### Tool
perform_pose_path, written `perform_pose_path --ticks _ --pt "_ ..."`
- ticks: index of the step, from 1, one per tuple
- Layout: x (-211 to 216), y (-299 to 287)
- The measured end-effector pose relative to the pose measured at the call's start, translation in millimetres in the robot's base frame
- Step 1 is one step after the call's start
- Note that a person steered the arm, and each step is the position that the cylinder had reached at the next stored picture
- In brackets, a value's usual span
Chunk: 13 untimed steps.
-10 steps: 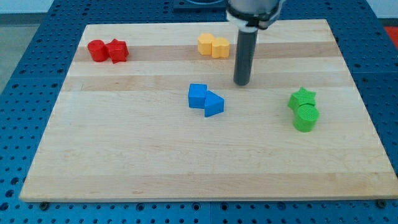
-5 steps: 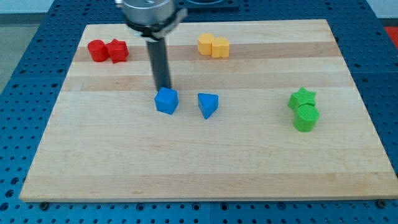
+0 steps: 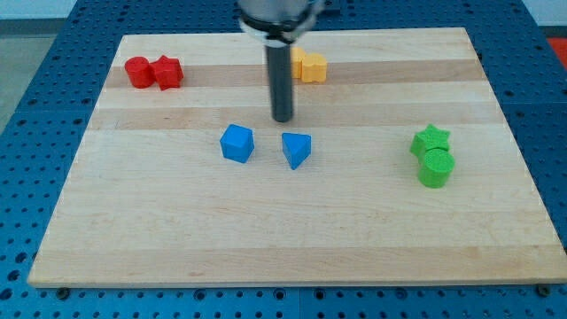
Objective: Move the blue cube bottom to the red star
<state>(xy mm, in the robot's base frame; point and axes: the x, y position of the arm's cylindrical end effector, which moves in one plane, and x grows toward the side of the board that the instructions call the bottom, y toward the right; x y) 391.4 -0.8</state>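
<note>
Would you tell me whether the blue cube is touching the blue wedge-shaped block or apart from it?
Apart: bare wood shows between the blue cube and the blue wedge.

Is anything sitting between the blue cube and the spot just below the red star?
Nothing visible does. The board between the blue cube and the red star is bare; my tip stands to the cube's upper right, off that path.

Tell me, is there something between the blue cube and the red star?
Nothing: in the camera view, bare board separates the blue cube from the red star. My tip stands to the cube's upper right.
</note>
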Motion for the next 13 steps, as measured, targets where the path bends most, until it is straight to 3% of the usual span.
perform_pose_path --ticks 5,6,9,12,13 --pt "54.9 -30.6" --pt "55.4 -32.1" --pt "27.1 -117.7" --pt "40.7 -80.9" --pt "43.6 -109.2"
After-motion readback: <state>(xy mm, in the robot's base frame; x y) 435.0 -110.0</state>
